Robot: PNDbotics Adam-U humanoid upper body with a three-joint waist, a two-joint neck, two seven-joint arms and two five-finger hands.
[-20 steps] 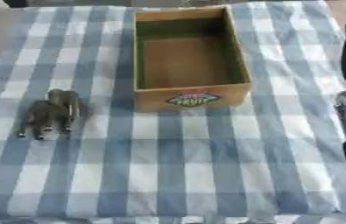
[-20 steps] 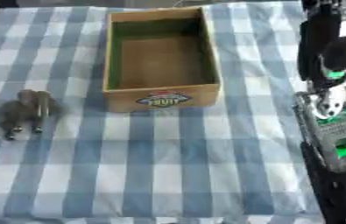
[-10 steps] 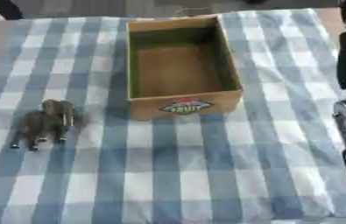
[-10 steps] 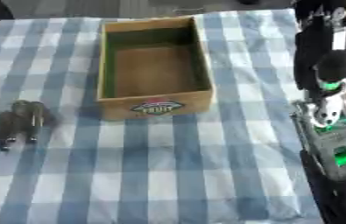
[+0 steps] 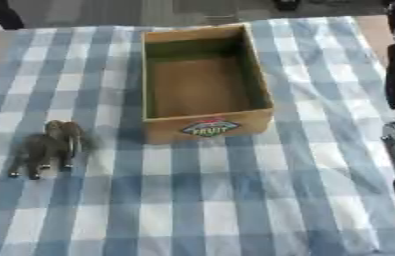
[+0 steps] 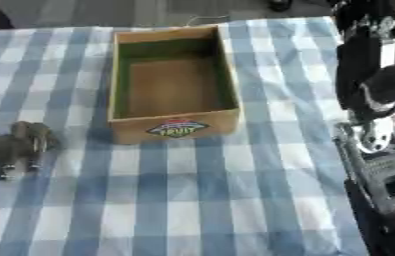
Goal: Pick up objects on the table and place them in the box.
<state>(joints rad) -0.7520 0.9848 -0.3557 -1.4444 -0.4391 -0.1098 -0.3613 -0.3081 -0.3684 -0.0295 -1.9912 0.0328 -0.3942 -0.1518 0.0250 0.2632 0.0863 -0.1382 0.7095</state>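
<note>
The right hand (image 6: 371, 22) showed only as dark shapes at the top of the robot's right arm (image 6: 371, 115), which ran along the right edge of the table; whether its fingers were straight or curled could not be told. It held nothing that could be seen, and it sat well apart from anything to be picked up. Only a dark tip of the left hand appeared, at the left edge of the left eye view.

A cardboard box (image 5: 255, 85) stood open-topped near the middle of a blue and white checked cloth (image 5: 192, 200), its long side running away from the robot and a fruit label on its near wall. Its inside looked empty — brown floor, green-lined walls.

A small grey toy elephant (image 5: 47, 147) stood on the cloth to the left of the box and a little nearer the robot, apart from it. It was the only loose object in sight — likely the thing to be lifted, and better placed for the left arm than the right.
</note>
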